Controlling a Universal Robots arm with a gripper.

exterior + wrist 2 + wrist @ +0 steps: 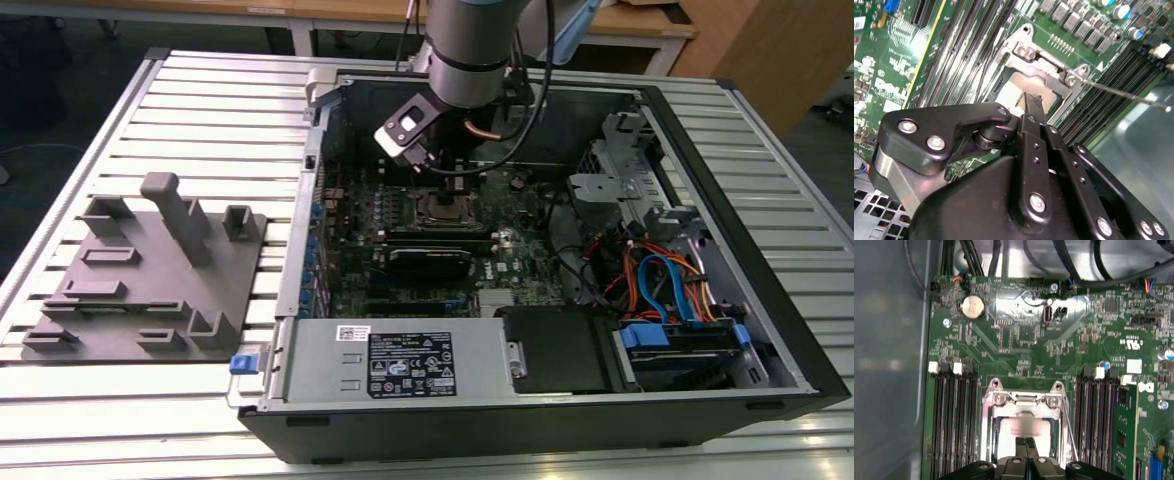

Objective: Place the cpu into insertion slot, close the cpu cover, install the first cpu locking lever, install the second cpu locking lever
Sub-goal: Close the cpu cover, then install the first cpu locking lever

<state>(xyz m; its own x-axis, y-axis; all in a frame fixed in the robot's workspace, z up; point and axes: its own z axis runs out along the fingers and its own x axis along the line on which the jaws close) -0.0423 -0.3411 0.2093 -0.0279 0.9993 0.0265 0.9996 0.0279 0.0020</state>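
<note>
Nearest the wrist cameras, the gripper's [1026, 444] black body and linkages block the near side of the socket, and the first wrist view's edge cuts the chip off there, so only part of it can be judged; the two fingers are pressed flat together with nothing between them, and in the second wrist view the gripper [1031, 100] brings its joined tips down onto or just over the chip, contact being impossible to settle; the cpu [1014, 432] is a flat square with a dull, pale silver-grey top, seated in the socket and seen in the second wrist view as a light patch [1011, 92] just beside the fingertips; the cpu cover [1021, 411], a thin silvery frame with screws at its far corners, appears to lie down around the chip, which shows through its window [1046, 67]; a thin wire lever [1124, 95] runs out from one corner of the cover over the long black memory slots [954, 425], and I cannot tell whether it is latched; farther along the green board sits a round coin cell [973, 307]; in the exterior view the arm [474, 45] reaches down into the open computer case [534, 420], hiding the fingers, just behind the insertion slot [442, 208]; the case stands on a slatted table [214, 110], with a grey fixture [147, 290] to the exterior view's left.
</note>
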